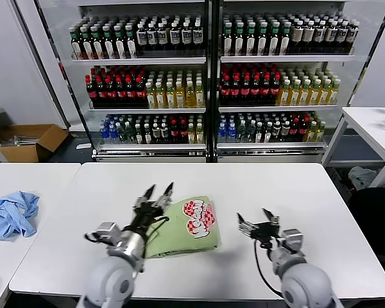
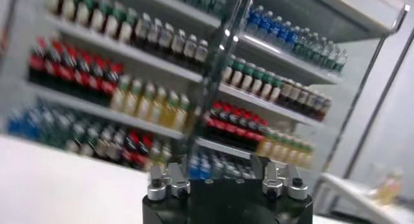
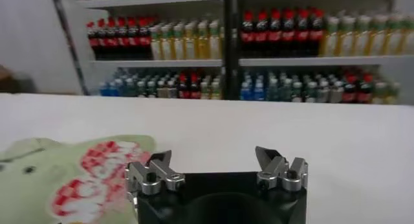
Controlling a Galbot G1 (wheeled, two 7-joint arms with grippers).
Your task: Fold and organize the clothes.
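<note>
The light green T-shirt (image 1: 187, 226) lies folded into a small packet on the white table (image 1: 289, 192), its red-and-white print (image 1: 199, 217) facing up. My left gripper (image 1: 158, 190) is open and empty, raised above the shirt's left edge and pointing toward the shelves. My right gripper (image 1: 254, 217) is open and empty, just right of the shirt, low over the table. In the right wrist view the shirt (image 3: 77, 177) lies beside the open gripper (image 3: 213, 160). In the left wrist view the gripper (image 2: 223, 173) is open and the shirt is out of view.
A light blue garment (image 1: 13, 213) lies crumpled on the neighbouring table at the left. Drink coolers (image 1: 208, 77) full of bottles stand behind the table. A cardboard box (image 1: 25, 141) sits on the floor at far left. Another white table (image 1: 372, 128) stands at far right.
</note>
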